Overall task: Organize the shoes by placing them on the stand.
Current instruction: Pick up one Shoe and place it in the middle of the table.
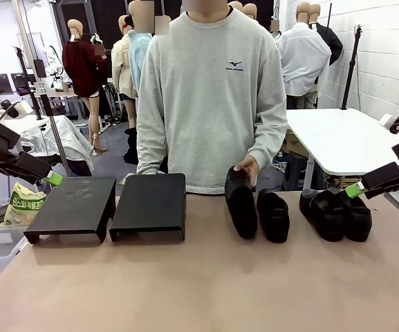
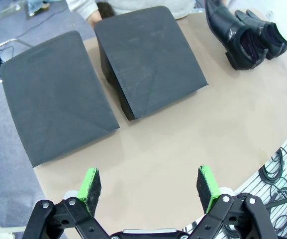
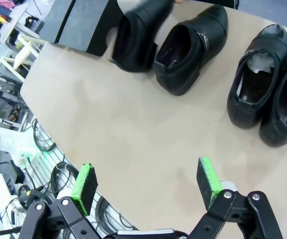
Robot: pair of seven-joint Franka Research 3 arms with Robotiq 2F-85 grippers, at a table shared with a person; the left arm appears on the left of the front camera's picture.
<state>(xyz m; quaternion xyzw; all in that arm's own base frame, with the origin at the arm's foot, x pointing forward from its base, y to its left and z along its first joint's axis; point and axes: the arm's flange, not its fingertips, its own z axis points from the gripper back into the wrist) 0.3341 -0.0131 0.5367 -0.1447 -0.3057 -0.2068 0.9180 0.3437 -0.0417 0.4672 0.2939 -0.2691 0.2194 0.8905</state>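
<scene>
Reference item: the inner stand section [image 1: 149,203], a low black platform on the table [image 1: 199,290]. All positions below are given relative to it.

**Stand**
- The outer stand section [image 1: 71,206] sits just to the left of the reference. A narrow gap separates the two.

**Shoes**
- All four shoes rest on the table to the right of the reference.
- Shoe 1 [image 1: 240,202] is nearest. It is tilted toe-up, and the person's hand [image 1: 247,168] grips its far end.
- Shoe 2 [image 1: 274,216] stands upright just beside shoe 1, on the side away from the reference.
- Shoe 3 [image 1: 323,213] and shoe 4 [image 1: 355,217] form an upright pair, side by side and touching. They sit farther right, with a clear gap to shoe 2.

**Pincers**
- The left pincer [image 1: 52,178] hangs above the table's left edge, left of the reference and beyond the outer stand section. Its wrist view shows the green pads [image 2: 91,183] spread wide apart with nothing between them.
- The right pincer [image 1: 355,189] hangs well to the right of the reference, high above the table. In its wrist view the jaws are fully spread and hold nothing.
</scene>
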